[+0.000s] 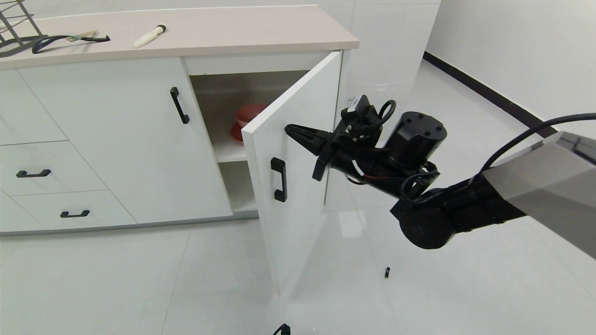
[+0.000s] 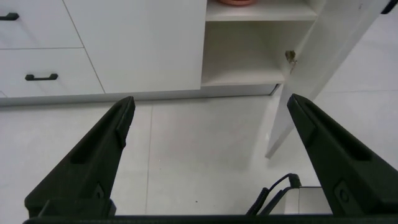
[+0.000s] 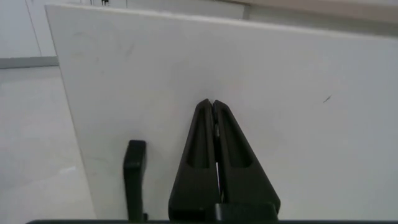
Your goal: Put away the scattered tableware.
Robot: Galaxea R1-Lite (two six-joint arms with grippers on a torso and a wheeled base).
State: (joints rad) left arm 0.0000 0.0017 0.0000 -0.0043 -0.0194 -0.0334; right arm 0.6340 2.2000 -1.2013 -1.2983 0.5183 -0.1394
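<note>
A white cabinet (image 1: 223,63) is set beneath a beige surface (image 1: 242,28). Its left door (image 1: 116,139) is shut, while the right door (image 1: 302,107) is swung wide open (a black handle (image 1: 278,179) is fixed near its free edge). Two drawers (image 1: 46,158) are stacked further left. A wire rack (image 1: 14,25) is stood at the surface's left end. A small black piece (image 1: 387,272) is seen on the tiled floor (image 1: 139,279).

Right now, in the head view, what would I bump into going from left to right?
Black utensil → white-handled utensil → closed door's black handle → red bowl → right gripper.
</note>
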